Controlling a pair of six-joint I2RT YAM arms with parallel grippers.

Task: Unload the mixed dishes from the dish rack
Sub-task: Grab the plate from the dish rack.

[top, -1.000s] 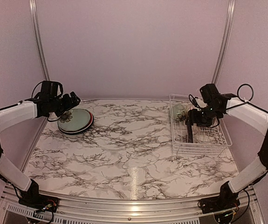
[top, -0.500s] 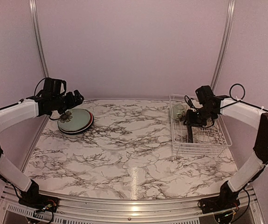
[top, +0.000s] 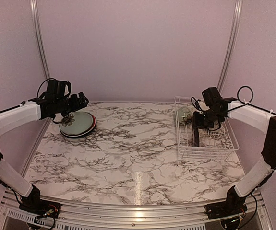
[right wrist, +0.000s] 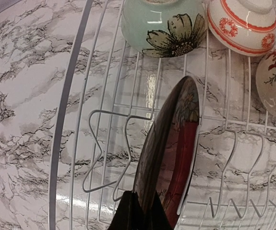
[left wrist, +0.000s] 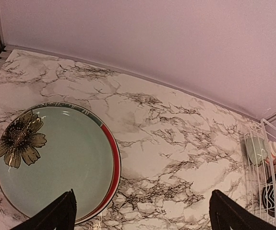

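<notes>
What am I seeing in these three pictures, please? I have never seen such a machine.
Two robot arms are bolted at the near edge of a marble table. The wide picture comes from a fixed camera above and behind them; the other two come from a small camera on each wrist. The left arm hangs with open, empty jaws over a pale green flower plate stacked on a red-rimmed plate. The right arm reaches into the white wire dish rack, its jaws pinching the edge of an upright dark plate. Behind it lie a green flowered bowl and a red-and-white bowl.
</notes>
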